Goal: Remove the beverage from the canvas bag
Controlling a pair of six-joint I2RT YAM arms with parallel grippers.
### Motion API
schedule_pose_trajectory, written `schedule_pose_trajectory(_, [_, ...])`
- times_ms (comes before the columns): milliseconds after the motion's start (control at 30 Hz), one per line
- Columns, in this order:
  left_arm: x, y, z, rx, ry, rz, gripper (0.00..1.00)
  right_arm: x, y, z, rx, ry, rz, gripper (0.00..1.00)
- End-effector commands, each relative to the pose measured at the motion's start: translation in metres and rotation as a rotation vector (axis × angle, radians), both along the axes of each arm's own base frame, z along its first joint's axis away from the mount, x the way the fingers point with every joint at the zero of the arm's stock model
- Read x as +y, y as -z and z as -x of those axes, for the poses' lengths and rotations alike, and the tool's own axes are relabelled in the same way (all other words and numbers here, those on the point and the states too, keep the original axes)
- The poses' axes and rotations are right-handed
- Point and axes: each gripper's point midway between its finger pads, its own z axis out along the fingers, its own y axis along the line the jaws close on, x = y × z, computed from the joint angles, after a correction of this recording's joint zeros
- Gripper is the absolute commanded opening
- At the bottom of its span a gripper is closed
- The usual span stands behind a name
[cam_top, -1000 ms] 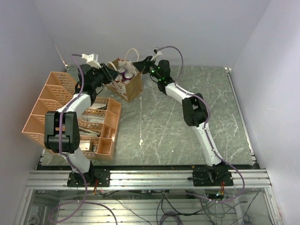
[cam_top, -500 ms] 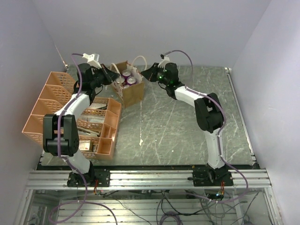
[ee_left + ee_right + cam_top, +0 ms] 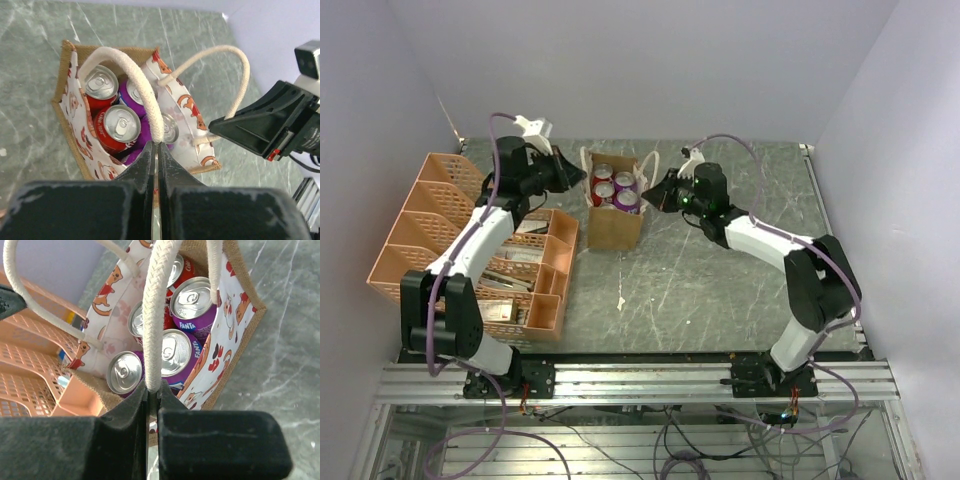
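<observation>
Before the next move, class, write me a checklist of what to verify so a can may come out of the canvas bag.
1. Left jaws shut on one rope handle: not ok, shut empty beside it.
2. Right jaws shut on the other rope handle: ok.
3. Canvas bag standing upright: ok.
4. Bag mouth open, cans showing from above: ok.
5. An arm free to take a can: ok, the left holds nothing.

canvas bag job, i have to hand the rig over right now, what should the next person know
Left pincer: shut empty beside one rope handle.
Right pincer: shut on the other handle.
Canvas bag stands upright on the table beside the orange tray, handles pulled apart.
Red and purple cans all inside.
Done: one handle gripped.
Left: no can out yet; one pincer probably must open to reach in.
</observation>
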Motion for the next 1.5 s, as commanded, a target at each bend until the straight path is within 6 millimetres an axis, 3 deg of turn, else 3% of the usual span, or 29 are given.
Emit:
schedule_pose_trajectory(0, [-0.032,-0.058,0.028,-0.178,0.084,-0.133,0.07,0.002,-0.037,0.026,-0.079,-0.017,0.012,0.00])
schedule_pose_trajectory(100, [-0.033,-0.049,0.064,-0.107,0.131,-0.135,0.07,0.007,-0.041,0.051,-0.080,-0.051,0.047,0.00])
schedule_pose_trajectory(333, [0.017,-0.018,0.139,-0.057,-0.009,-0.246,0.07,0.048,-0.037,0.129,-0.095,-0.164,0.155,0.00])
schedule_pose_trajectory(433, [0.034,0.003,0.164,-0.016,-0.047,-0.291,0.07,0.053,-0.020,0.160,-0.064,-0.198,0.173,0.00])
schedule_pose_trajectory(500, [0.041,0.006,0.178,-0.011,-0.072,-0.299,0.07,0.053,-0.013,0.175,-0.049,-0.206,0.178,0.00])
schedule_pose_trajectory(700, [0.037,-0.025,0.196,-0.080,-0.088,-0.197,0.07,0.039,-0.012,0.196,-0.020,-0.154,0.149,0.00])
schedule_pose_trajectory(867, [0.025,-0.022,0.209,0.000,-0.053,-0.100,0.09,0.004,-0.003,0.202,0.017,-0.042,0.147,0.00])
schedule_pose_trajectory(900, [0.021,-0.021,0.212,0.008,-0.030,-0.082,0.14,-0.003,-0.001,0.205,0.026,-0.026,0.144,0.00])
schedule_pose_trajectory(1000, [0.014,-0.019,0.220,0.023,0.014,-0.049,0.49,-0.023,0.001,0.217,0.046,-0.001,0.120,0.00])
schedule_pose_trajectory(1167, [0.001,-0.031,0.227,-0.003,0.090,0.016,0.84,-0.037,0.018,0.234,0.102,-0.010,0.102,0.00])
schedule_pose_trajectory(1200, [-0.005,-0.033,0.228,-0.002,0.117,0.043,0.95,-0.038,0.020,0.236,0.109,-0.012,0.105,0.00])
schedule_pose_trajectory(1333, [-0.018,-0.030,0.225,0.008,0.165,0.119,1.00,-0.046,0.027,0.243,0.129,-0.015,0.120,0.00])
schedule_pose_trajectory(1467, [-0.020,-0.021,0.216,0.030,0.141,0.060,1.00,-0.058,0.039,0.250,0.147,-0.001,0.116,0.00])
